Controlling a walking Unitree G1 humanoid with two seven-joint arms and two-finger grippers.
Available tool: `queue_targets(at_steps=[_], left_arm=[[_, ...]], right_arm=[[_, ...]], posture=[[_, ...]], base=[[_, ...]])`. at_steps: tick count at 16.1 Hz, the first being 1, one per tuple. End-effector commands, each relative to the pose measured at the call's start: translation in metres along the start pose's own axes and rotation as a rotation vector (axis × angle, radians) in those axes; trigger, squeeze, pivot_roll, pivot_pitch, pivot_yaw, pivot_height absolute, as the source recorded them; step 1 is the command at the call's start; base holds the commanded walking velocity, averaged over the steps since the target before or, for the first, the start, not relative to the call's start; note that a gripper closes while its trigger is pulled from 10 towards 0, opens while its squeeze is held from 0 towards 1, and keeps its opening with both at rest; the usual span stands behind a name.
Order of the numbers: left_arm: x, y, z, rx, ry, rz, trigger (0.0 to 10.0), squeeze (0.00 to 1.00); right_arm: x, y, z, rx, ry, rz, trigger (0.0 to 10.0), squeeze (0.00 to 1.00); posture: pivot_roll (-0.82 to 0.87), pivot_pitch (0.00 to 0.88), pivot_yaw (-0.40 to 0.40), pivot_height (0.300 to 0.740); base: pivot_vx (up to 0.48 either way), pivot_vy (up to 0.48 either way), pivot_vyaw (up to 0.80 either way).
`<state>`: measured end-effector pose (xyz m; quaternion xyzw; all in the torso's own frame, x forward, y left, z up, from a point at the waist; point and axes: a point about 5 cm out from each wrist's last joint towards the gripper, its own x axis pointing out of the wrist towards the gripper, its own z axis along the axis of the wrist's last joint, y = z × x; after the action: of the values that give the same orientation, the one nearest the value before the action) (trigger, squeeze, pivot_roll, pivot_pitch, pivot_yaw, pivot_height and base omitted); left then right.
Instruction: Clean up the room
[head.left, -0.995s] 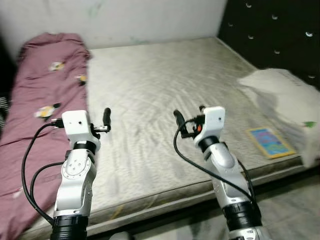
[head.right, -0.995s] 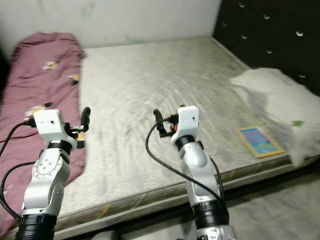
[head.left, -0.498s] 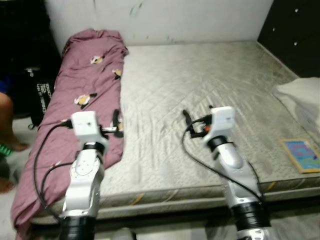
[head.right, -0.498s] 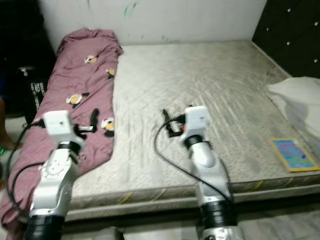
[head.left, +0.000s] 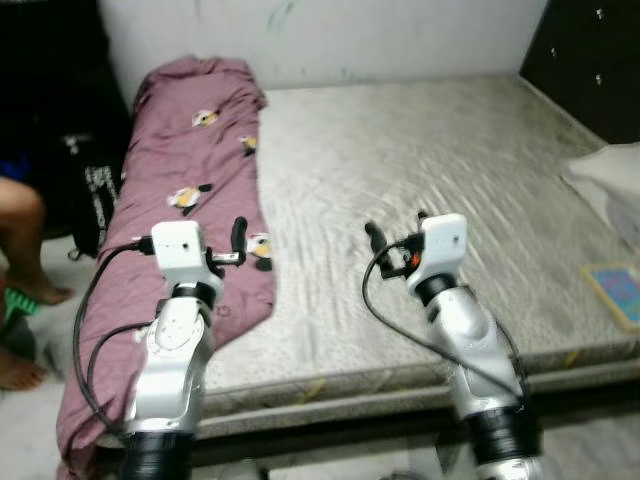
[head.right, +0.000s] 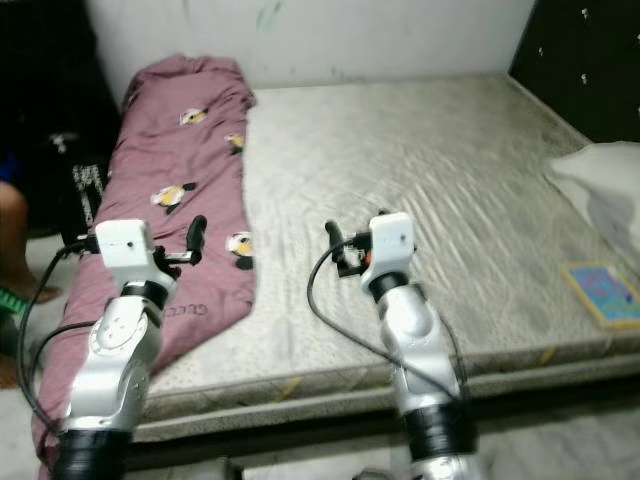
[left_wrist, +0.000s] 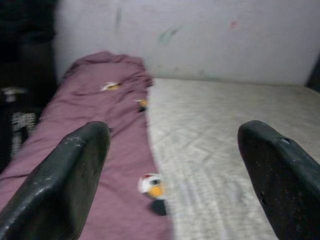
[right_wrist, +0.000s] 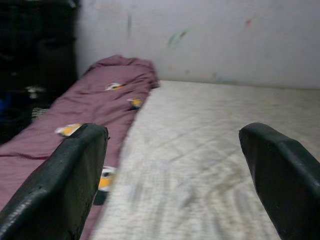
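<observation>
The robot has turned left, so the purple blanket (head.left: 190, 190) now lies along the left of the frame, on the bed (head.left: 430, 180). The left gripper (left_wrist: 170, 175) and right gripper (right_wrist: 172, 175) hover wide open, holding nothing. Grabbing the blanket looks next.

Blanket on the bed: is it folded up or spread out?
Spread out, not folded. The maroon blanket lies in one long rumpled strip along the left side of the mattress, its near end drooping over the bed's edge.
</observation>
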<state>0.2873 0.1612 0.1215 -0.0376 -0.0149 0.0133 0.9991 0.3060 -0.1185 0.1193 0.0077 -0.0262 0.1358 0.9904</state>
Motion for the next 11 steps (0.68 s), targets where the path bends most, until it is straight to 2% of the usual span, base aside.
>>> queue_targets(at_steps=[1, 7, 11], left_arm=[[0.000, 0.002, 0.001, 0.001, 0.002, 0.007, 10.0, 0.00], [0.000, 0.005, 0.002, 0.001, -0.006, 0.026, 10.0, 0.00], [-0.006, 0.018, 0.000, 0.044, 0.001, 0.045, 10.0, 0.00]], right_arm=[[0.001, 0.002, 0.004, -0.004, -0.012, 0.011, 10.0, 0.00], [0.002, 0.001, 0.004, -0.008, -0.015, 0.005, 10.0, 0.00], [0.001, -0.004, 0.005, 0.017, -0.019, -0.025, 10.0, 0.00]], posture=[[-0.03, 0.000, 0.016, 0.740], [-0.04, 0.000, 0.020, 0.740], [-0.04, 0.000, 0.019, 0.740]], base=[[0.000, 0.446, 0.00], [0.000, 0.447, 0.00], [0.000, 0.449, 0.00]])
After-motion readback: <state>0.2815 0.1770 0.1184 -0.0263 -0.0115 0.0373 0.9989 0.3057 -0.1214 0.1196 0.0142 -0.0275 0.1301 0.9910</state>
